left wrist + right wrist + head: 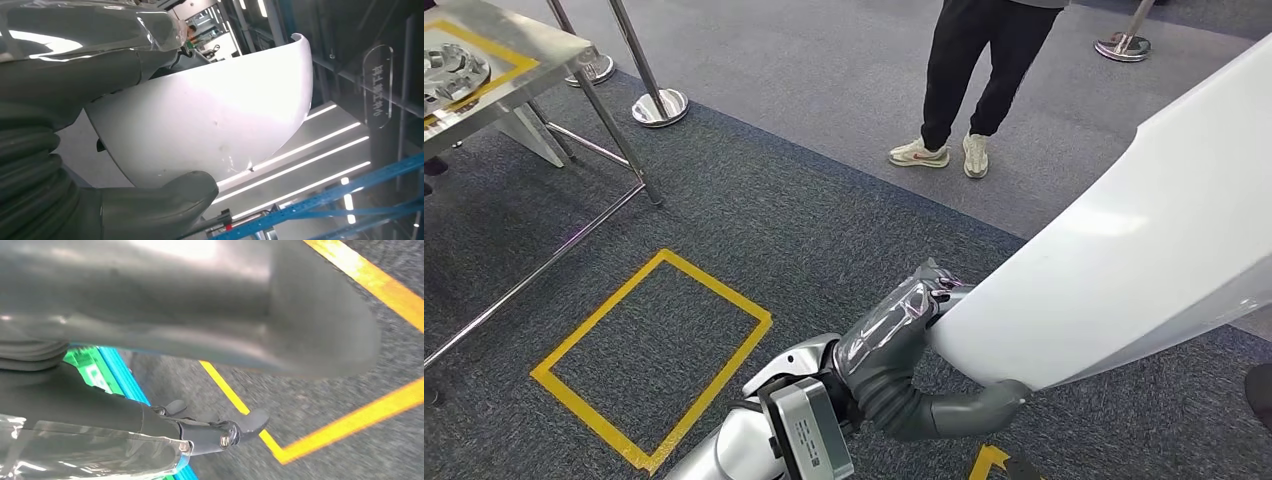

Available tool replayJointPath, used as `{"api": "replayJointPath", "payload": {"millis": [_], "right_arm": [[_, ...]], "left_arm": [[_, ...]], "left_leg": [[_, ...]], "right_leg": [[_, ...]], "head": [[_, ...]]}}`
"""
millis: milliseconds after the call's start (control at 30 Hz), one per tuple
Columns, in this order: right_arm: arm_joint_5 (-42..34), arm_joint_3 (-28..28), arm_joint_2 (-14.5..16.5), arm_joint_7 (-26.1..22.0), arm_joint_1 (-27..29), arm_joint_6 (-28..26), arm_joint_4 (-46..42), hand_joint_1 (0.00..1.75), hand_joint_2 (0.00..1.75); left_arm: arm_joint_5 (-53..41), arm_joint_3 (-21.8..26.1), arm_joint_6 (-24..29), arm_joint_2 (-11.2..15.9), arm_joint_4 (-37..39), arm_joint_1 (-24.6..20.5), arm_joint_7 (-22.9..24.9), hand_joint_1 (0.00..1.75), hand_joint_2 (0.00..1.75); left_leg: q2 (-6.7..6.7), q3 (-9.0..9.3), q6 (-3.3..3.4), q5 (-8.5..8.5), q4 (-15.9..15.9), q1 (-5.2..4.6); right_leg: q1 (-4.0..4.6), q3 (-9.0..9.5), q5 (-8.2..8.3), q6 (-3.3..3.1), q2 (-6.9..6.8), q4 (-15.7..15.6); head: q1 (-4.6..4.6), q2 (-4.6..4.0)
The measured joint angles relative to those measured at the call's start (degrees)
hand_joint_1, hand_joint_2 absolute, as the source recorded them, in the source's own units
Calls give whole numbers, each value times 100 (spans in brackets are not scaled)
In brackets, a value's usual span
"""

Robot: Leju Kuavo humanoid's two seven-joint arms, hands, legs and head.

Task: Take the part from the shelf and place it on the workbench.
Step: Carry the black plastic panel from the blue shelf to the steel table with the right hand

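Left hand [904, 340] grips the lower edge of the big white part [1124, 260], thumb under and fingers over, carrying it at the right above the carpet. Right hand [220, 435] hangs over the floor; it holds nothing. Far left stands the metal worktop [534, 45], a metal casting [449, 75] on it inside yellow tape. A yellow floor square [654, 355] lies between. Stanchions [659, 105] and a person's legs [974, 80] stand beyond.
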Motion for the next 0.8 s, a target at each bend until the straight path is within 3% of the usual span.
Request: {"api": "replayJointPath", "payload": {"millis": [33,100,167,200,233,300,367,400,467,533,600,667,700,733,800], "right_arm": [[23,15,5,-6,-13,9,-3,0,0],[54,35,-1,-13,-10,28,-7,0,0],[73,47,-13,-14,2,49,-7,0,0],[76,55,-18,-14,2,58,-7,0,0],[78,65,-21,-14,-2,67,-7,0,0],[82,92,-19,-14,-15,85,-7,0,0],[87,114,-16,-17,-20,96,-8,0,0],[90,121,-15,-23,-19,99,-8,0,0],[98,132,-9,-46,-18,101,-11,0,0],[117,153,-5,-78,-22,96,-16,0,0],[137,171,-28,-96,-13,90,-17,0,0],[145,175,-61,-99,13,88,-17,0,0],[146,176,-73,-99,23,88,-17,0,0],[148,177,-79,-99,27,89,-17,0,0],[155,182,-93,-106,32,94,-17,0,0]], "left_arm": [[3,5,8,0,3,-4,1,175,175],[5,8,27,0,16,-9,3,175,175],[7,11,44,1,47,-10,7,175,175],[7,13,49,1,64,-10,10,175,175],[8,14,50,-1,76,-11,13,175,175],[13,18,50,-7,85,-16,17,175,175],[21,20,50,-21,86,-38,22,175,175],[27,24,50,-27,88,-49,25,175,175],[40,37,51,-38,94,-60,33,175,175],[50,46,52,-49,103,-70,42,175,175],[55,46,52,-55,114,-82,48,175,175],[56,48,52,-53,134,-73,51,175,175],[56,48,52,-51,148,-65,52,175,175],[56,48,52,-50,160,-59,53,175,175],[57,48,52,-50,173,-55,53,175,175]], "left_leg": [[159,-87,-27,-100,173,-1],[464,-435,-72,-414,839,10],[543,-805,-84,-620,1492,26],[549,-857,-77,-580,1556,27],[559,-785,-58,-443,1391,22],[721,-376,30,-80,611,-28],[954,-65,126,66,24,-111],[1009,-24,153,48,-70,-143],[891,1,179,66,-124,-138],[760,85,207,128,-215,-87],[624,134,226,165,-260,-48],[457,137,234,166,-255,-37],[368,141,230,162,-251,-33],[283,148,220,154,-244,-24],[124,156,170,112,-197,4]], "right_leg": [[-2,14,-6,-36,-61,-6],[16,30,-25,-85,-201,-8],[37,33,-44,-101,-364,-7],[46,39,-54,-104,-440,-7],[58,52,-64,-106,-508,-7],[81,100,-88,-104,-625,-11],[100,130,-111,-75,-728,-18],[100,141,-120,-52,-784,-25],[95,171,-136,4,-890,-51],[83,153,-225,60,-729,72],[71,-99,-490,113,-413,626],[69,-506,-732,154,-295,1350],[67,-631,-722,165,-284,1512],[60,-645,-595,171,-275,1437],[18,-375,-163,198,-146,709]], "head": [[-30,0],[-90,0],[-112,0],[-119,0],[-127,0],[-143,0],[-143,0],[-141,0],[-150,0],[-135,0],[-78,0],[-17,0],[1,0],[12,0],[23,0]]}}
